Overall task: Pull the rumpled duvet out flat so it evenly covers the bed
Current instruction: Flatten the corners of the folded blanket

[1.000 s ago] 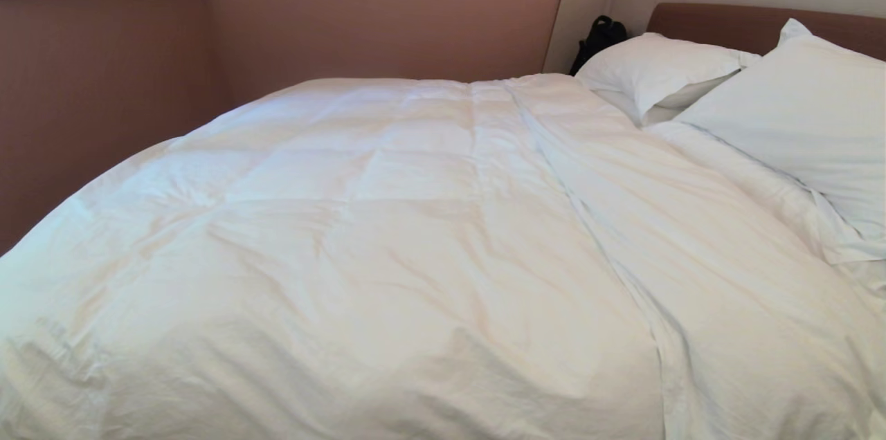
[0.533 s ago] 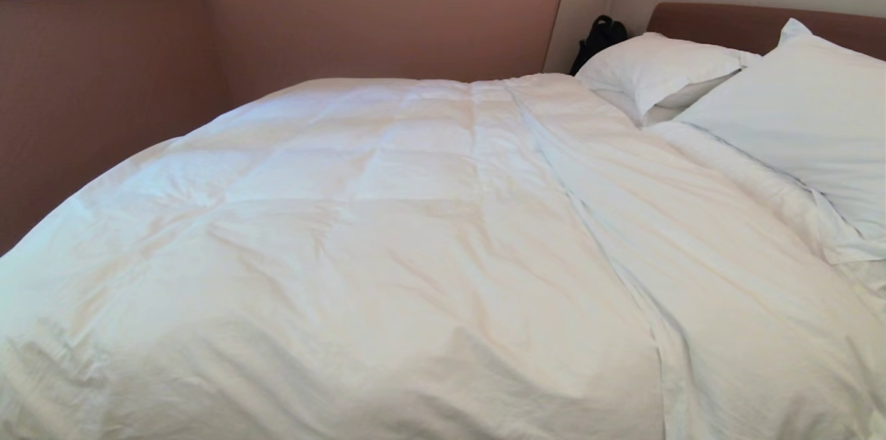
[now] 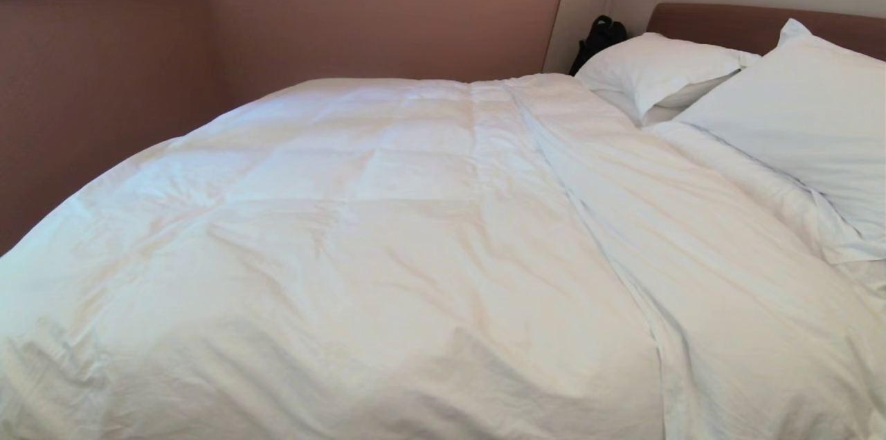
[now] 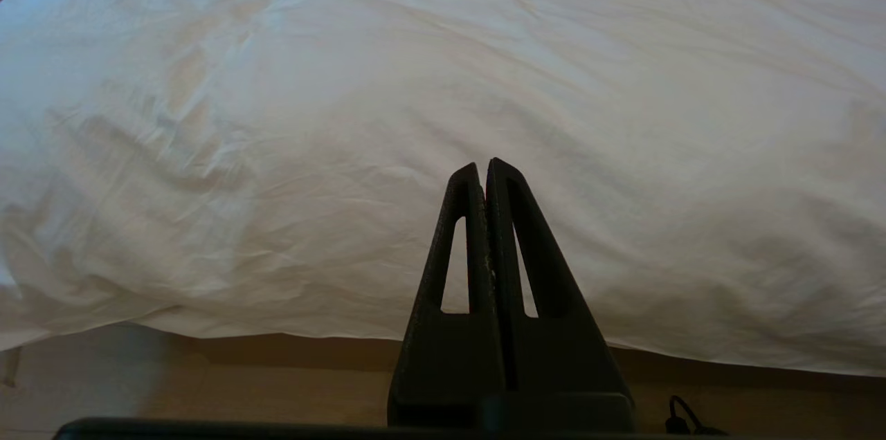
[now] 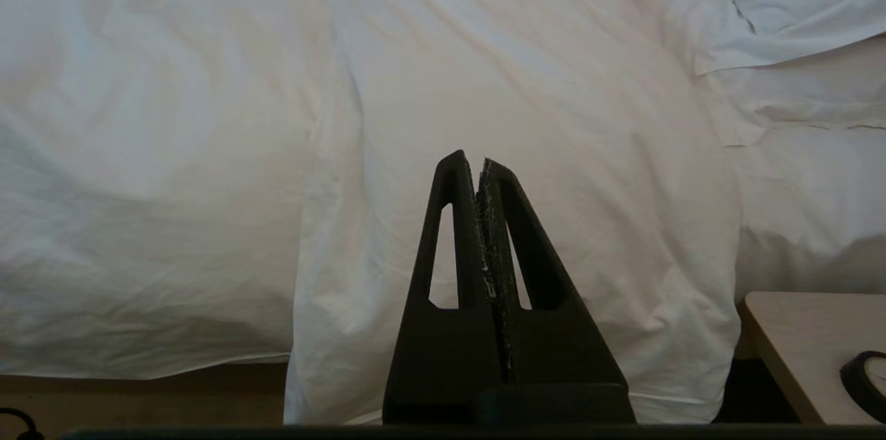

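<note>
Duvet (image 3: 387,246) spread over bed (image 3: 754,21), wrinkled; pillows (image 3: 796,108) at 2 o'clock. Left gripper (image 4: 482,165) and right gripper (image 5: 473,158) both closed, empty, apparently short of the hanging duvet edge.

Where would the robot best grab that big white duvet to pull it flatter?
Probably the duvet's near hem, where a fold hangs over the bed's side. Coming from this side, the right gripper faces that loose edge, which looks easier to pinch than the puffy top.

Wrinkled matt cotton duvet (image 3: 387,232); padded brown headboard (image 3: 747,23).
</note>
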Controlling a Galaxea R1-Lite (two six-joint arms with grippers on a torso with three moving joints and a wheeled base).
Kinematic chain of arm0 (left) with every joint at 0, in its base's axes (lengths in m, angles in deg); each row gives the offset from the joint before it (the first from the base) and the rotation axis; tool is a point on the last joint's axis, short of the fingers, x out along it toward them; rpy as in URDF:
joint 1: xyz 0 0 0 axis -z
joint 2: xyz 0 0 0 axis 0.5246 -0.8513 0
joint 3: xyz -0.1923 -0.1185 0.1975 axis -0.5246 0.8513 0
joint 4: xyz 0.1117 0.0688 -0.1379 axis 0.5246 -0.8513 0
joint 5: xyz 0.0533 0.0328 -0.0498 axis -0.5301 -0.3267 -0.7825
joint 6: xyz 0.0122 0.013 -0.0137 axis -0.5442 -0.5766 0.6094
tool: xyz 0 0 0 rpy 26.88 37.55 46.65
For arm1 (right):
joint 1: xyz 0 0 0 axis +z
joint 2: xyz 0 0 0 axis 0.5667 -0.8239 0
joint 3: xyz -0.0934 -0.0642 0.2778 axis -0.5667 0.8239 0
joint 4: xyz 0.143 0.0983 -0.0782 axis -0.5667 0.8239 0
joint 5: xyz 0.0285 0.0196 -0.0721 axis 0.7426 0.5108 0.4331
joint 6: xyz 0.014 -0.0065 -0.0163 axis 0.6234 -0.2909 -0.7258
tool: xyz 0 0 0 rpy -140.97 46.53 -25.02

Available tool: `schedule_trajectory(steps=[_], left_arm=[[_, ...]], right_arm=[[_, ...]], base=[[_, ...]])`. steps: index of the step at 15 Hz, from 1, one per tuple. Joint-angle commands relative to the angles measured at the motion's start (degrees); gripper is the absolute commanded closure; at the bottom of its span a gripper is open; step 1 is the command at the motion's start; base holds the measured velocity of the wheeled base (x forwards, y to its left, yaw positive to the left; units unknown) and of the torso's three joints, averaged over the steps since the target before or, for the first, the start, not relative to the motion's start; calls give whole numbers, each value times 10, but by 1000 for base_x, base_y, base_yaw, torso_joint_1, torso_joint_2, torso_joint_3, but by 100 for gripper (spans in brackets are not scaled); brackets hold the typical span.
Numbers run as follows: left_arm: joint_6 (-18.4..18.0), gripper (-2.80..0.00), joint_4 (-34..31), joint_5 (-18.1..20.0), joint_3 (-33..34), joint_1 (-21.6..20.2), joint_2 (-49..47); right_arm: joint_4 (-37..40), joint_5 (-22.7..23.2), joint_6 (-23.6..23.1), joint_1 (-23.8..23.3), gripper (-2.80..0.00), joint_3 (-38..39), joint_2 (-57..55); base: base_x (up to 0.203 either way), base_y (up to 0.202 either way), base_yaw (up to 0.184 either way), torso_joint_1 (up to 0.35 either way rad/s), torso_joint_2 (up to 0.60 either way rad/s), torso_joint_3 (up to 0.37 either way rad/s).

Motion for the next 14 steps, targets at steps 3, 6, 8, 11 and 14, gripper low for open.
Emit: schedule_trajectory(steps=[3, 6, 8, 11, 14], left_arm=[[0, 0, 0, 0, 0, 0, 0], [0, 0, 0, 0, 0, 0, 0], [0, 0, 1, 1, 0, 0, 0], [0, 0, 1, 0, 0, 0, 0], [0, 0, 0, 0, 0, 0, 0]], right_arm=[[1, 29, -1, 0, 0, 5, 0], [1, 50, -5, 0, 0, 8, 0], [1, 50, -7, 0, 0, 8, 0], [-1, 51, -1, 0, 0, 9, 0], [2, 51, 15, 0, 0, 18, 0]], base=[[0, 0, 0, 0, 0, 0], [0, 0, 0, 0, 0, 0], [0, 0, 0, 0, 0, 0], [0, 0, 0, 0, 0, 0], [0, 0, 0, 0, 0, 0]])
